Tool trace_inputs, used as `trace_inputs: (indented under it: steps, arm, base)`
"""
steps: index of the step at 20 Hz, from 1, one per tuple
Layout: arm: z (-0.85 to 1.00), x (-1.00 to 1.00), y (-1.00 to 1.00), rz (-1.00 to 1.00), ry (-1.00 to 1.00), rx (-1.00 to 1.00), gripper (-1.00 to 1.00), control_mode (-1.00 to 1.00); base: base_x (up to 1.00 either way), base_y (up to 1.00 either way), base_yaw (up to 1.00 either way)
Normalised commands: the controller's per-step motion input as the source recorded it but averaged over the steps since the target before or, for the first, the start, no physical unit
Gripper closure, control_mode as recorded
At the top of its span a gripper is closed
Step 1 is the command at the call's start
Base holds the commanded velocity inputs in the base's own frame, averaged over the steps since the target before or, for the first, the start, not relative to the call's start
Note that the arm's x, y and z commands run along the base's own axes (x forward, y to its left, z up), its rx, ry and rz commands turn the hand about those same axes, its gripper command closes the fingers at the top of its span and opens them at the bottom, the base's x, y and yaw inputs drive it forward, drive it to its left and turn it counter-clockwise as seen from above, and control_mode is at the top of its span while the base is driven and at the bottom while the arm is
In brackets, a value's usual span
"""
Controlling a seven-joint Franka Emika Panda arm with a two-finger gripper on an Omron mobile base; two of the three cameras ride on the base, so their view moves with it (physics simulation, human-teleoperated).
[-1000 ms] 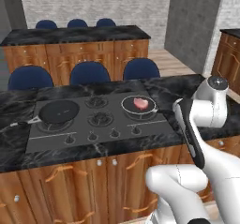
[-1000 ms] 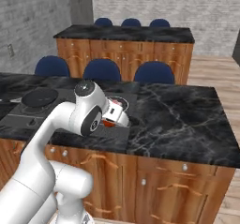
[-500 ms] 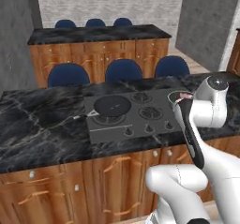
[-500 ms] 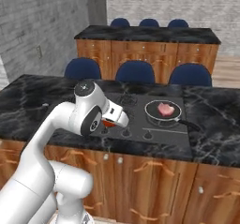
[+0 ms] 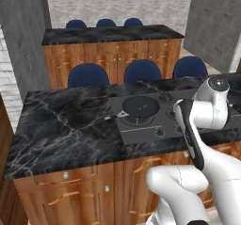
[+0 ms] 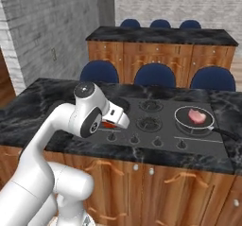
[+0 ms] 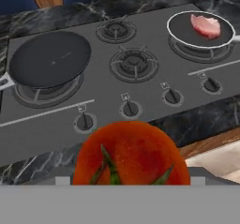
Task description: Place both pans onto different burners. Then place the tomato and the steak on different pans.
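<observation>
With both pans on burners and the steak delivered, you are on the last step: carrying the tomato to the empty skillet.

Your jaws pinch the small round bright-red tomato (image 7: 131, 153) at the gripper (image 6: 112, 123), near the front edge of the dark grey cooktop (image 7: 140, 85) set in the counter (image 5: 66, 125). The flat shallow black skillet (image 7: 50, 58) sits empty on its burner, so you need to move over it and lower before releasing. The flat pinkish steak (image 7: 205, 25) lies in the deeper silver-rimmed pan (image 7: 200, 29). The left base view shows the skillet (image 5: 140, 105), while the arm covers the cooktop's right end there.
</observation>
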Motion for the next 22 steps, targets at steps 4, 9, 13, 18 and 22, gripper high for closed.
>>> trace_inputs:
  steps: [4,9,13,18,22]
  arm:
    - [0.00,0.00,0.00,0.00,0.00,0.00,1.00,1.00]
    - [0.00,0.00,0.00,0.00,0.00,0.00,1.00,1.00]
    - [0.00,0.00,0.00,0.00,0.00,0.00,1.00,1.00]
    - [0.00,0.00,0.00,0.00,0.00,0.00,1.00,1.00]
    - [0.00,0.00,0.00,0.00,0.00,0.00,1.00,1.00]
  base:
    - [0.59,0.34,0.00]
    - [0.49,0.35,0.00]
    - [0.34,0.13,0.00]
    - [0.25,0.00,0.00]
    - [0.31,0.00,0.00]
